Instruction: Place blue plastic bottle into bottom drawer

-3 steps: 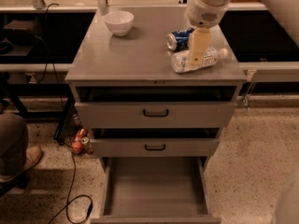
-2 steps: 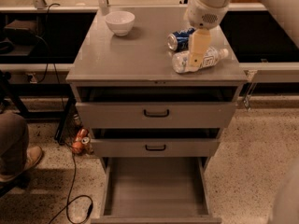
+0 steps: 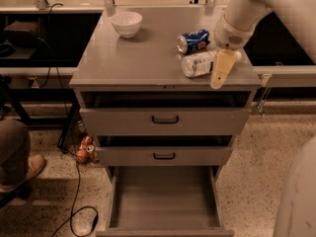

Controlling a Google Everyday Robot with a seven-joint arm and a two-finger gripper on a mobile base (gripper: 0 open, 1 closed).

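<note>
The blue plastic bottle lies on its side near the front right of the grey cabinet top. It is clear, with a white-and-blue label. My gripper hangs from the white arm and points down at the bottle's right end, close to the cabinet's front edge. Whether it touches the bottle is unclear. The bottom drawer is pulled far out, with a plain grey inside and nothing in it.
A blue soda can lies just behind the bottle. A white bowl stands at the back left. The two upper drawers are slightly open. A person's leg, cans and a cable are on the floor at left.
My gripper has moved from over the middle of the bottle to its right end and a little lower. The bottle and can lie as before.
</note>
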